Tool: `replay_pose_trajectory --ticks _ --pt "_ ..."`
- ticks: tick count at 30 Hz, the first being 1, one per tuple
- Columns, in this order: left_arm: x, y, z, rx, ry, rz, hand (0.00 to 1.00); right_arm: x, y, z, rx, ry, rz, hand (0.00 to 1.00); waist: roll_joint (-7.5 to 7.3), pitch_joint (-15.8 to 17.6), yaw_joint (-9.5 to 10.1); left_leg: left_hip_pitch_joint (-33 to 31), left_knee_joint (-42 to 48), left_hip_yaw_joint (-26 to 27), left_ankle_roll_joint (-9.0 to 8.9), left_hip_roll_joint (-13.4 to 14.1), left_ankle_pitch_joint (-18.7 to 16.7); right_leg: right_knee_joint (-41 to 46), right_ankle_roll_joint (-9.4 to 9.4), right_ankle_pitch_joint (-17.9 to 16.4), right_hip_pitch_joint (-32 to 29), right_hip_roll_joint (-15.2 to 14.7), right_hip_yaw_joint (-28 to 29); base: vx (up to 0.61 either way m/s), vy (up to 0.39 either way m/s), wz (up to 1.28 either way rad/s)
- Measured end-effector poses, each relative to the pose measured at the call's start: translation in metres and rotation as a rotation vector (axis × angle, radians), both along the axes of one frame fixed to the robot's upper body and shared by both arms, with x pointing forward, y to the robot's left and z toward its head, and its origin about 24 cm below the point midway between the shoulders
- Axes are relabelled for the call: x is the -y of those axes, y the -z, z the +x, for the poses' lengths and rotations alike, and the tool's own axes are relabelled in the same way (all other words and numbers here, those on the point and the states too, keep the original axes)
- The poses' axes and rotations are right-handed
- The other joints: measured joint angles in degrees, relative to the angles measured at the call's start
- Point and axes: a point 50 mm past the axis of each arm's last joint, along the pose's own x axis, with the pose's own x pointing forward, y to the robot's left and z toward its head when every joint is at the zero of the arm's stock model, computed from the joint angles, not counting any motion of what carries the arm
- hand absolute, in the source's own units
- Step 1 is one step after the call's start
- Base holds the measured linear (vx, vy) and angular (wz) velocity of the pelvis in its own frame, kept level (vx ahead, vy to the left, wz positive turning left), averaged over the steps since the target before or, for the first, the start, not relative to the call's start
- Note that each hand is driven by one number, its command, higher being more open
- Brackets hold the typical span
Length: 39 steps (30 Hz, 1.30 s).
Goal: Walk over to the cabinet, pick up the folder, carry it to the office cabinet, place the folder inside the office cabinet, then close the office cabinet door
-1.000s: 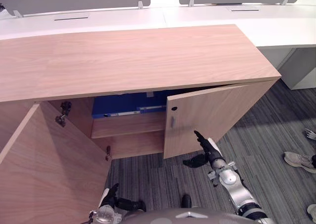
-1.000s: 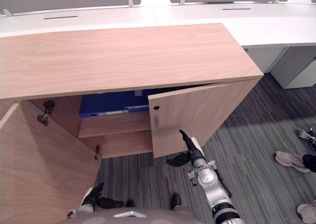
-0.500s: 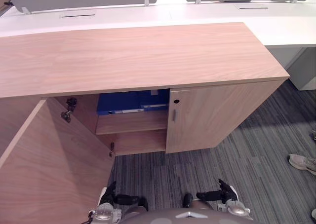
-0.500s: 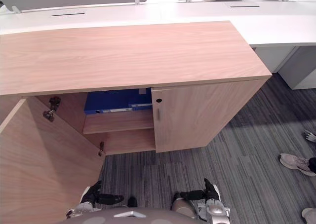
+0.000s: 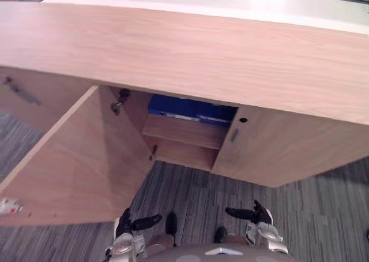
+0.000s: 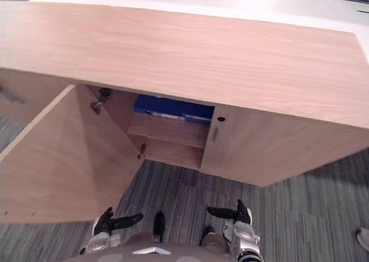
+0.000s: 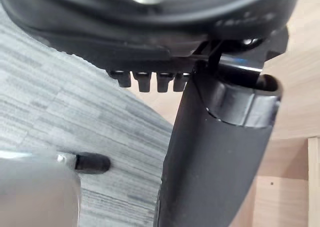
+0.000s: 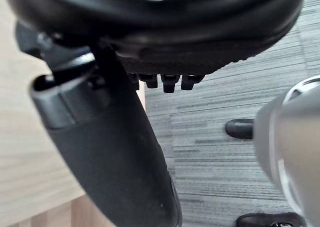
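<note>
Currently, the blue folder [image 5: 190, 109] is seen lying flat on the upper shelf [image 5: 183, 134] inside the office cabinet [image 5: 202, 54]. The left door [image 5: 81, 158] is swung wide open, while the right door [image 5: 288, 152] is closed. The left hand [image 5: 128, 225] and the right hand [image 5: 256, 214] are held low over the grey carpet [image 5: 196, 195] in front of the cabinet. Their fingers are stretched out loosely toward each other, and nothing is gripped.

Bright even overhead light; cabinet [image 5: 202, 48] interior shaded.
</note>
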Motion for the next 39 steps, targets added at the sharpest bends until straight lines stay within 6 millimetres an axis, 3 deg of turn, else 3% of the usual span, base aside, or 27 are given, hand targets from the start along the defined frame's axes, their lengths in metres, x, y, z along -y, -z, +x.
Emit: replay_pose_trajectory --ticks 1,2,3,4,5,8,14,21,25,31,34,39 --pt "0.000 0.001 0.000 -0.007 -0.002 -0.011 1.00 0.001 0.000 0.001 0.003 0.005 -0.005 1.00 -0.23 0.1 -0.17 0.9 3.8 3.6 1.00 0.3 -3.4 0.0 0.11 0.0 1.1 -0.4 -0.8 0.02 0.050 0.69" --pt "0.003 0.002 -0.003 -0.015 -0.003 -0.018 1.00 0.005 0.000 -0.003 -0.005 0.017 -0.013 1.00 0.47 -0.2 -1.18 4.2 1.0 4.9 0.34 0.6 -3.9 -1.1 0.76 0.4 3.0 0.1 -2.8 0.03 0.047 0.64" --pt "0.006 0.002 -0.003 -0.015 0.000 -0.021 1.00 0.007 0.000 -0.004 -0.009 0.029 -0.015 1.00 1.03 -0.3 -1.34 5.0 -1.3 4.5 0.20 0.8 -3.8 -1.5 1.03 0.5 3.2 0.7 -3.3 -0.02 0.081 0.58" --pt "0.007 0.003 -0.001 -0.016 0.008 -0.024 1.00 0.010 0.001 -0.007 -0.019 0.048 -0.015 1.00 1.32 -0.6 -1.15 6.3 -4.9 3.9 1.57 0.8 -2.4 -2.5 1.68 1.2 3.3 1.2 -3.5 -0.06 0.097 0.29" --pt "0.004 0.002 0.000 -0.019 0.028 -0.012 1.00 0.007 0.003 -0.009 -0.036 0.047 -0.006 1.00 0.56 -0.2 -1.05 6.5 -6.2 3.2 2.05 0.4 -1.4 -3.8 2.01 2.1 3.7 1.4 -3.7 -0.06 0.090 0.22" --pt "-0.001 0.003 -0.005 -0.038 0.034 0.002 1.00 0.004 0.007 -0.016 -0.071 0.048 0.005 1.00 -0.25 -0.2 -1.03 6.5 -6.4 2.7 2.45 -0.3 -1.1 -4.5 2.24 2.5 4.1 1.5 -3.4 -0.04 0.039 0.12" --pt "-0.007 0.004 -0.013 -0.053 -0.018 0.002 1.00 0.004 0.010 -0.020 -0.103 0.045 0.009 1.00 0.79 0.1 -0.74 8.8 -6.4 0.3 2.64 -1.0 -1.0 -6.0 2.04 2.5 7.9 2.0 -3.4 -0.01 0.002 0.18" --pt "-0.044 0.004 -0.046 -0.071 -0.401 0.017 1.00 0.018 0.005 -0.009 -0.086 0.025 -0.041 1.00 1.43 -0.2 0.01 10.2 -6.8 -1.0 2.67 -0.3 -1.0 -6.3 1.47 2.1 9.8 2.9 -3.6 -0.03 -0.038 0.07" --pt "-0.082 -0.008 -0.058 -0.054 -0.515 0.113 1.00 0.027 0.004 -0.010 -0.098 0.018 -0.080 1.00 1.65 -0.2 0.17 11.2 -6.8 -2.1 2.58 -0.2 -0.9 -6.7 1.47 2.1 11.5 3.1 -3.7 -0.03 -0.013 0.11" --pt "-0.143 -0.058 -0.034 0.157 -0.519 0.335 1.00 0.030 0.004 -0.013 -0.106 0.016 -0.089 1.00 1.98 -0.2 1.10 11.6 -6.8 -2.3 2.54 -0.2 -0.8 -6.8 1.46 2.1 12.2 3.1 -3.6 -0.03 -0.004 0.03" --pt "-0.159 -0.085 -0.014 0.291 -0.495 0.421 1.00 0.031 0.005 -0.017 -0.117 0.012 -0.093 1.00 2.34 -0.2 1.44 11.9 -6.8 -2.7 2.54 -0.3 -0.8 -6.9 1.08 1.9 12.9 3.1 -3.3 -0.03 -0.005 0.06" --pt "-0.163 -0.104 0.004 0.400 -0.477 0.470 1.00 0.031 0.007 -0.022 -0.131 0.004 -0.098 1.00 2.48 -0.2 1.44 11.8 -6.8 -2.9 2.50 -0.1 -0.8 -7.0 0.80 1.7 12.9 3.5 -2.9 -0.01 -0.004 0.02"
